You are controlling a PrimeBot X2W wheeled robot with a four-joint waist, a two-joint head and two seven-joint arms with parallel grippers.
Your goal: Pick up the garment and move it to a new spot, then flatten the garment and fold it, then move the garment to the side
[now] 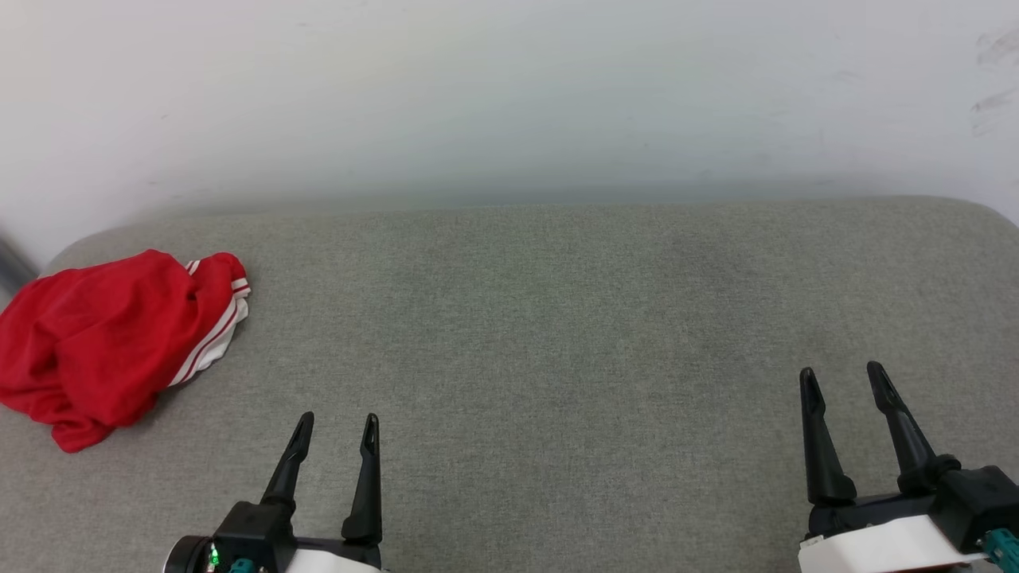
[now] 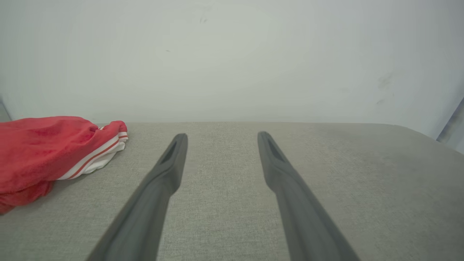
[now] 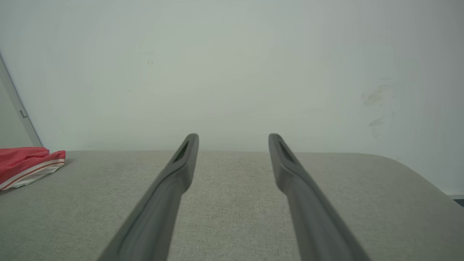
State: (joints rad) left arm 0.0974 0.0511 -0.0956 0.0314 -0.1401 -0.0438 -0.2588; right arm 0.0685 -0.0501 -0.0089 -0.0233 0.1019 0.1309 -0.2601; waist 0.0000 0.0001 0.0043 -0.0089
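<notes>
The garment point(image 1: 103, 342) lies crumpled in a red heap at the far left of the grey padded surface, a white sleeve with red stripes showing on its right side; its lettering is hidden. It also appears at the left edge of the left wrist view as the garment point(image 2: 43, 152) and far left in the right wrist view as the garment point(image 3: 25, 165). My left gripper point(image 1: 338, 428) stands open near the front edge, to the right of the heap and apart from it. My right gripper point(image 1: 842, 378) is open at the lower right, holding nothing.
The grey fabric surface point(image 1: 557, 334) runs wide from left to right, with rounded back corners. A white wall point(image 1: 509, 95) rises right behind it. A dark strip point(image 1: 12, 267) shows beside the wall at the far left.
</notes>
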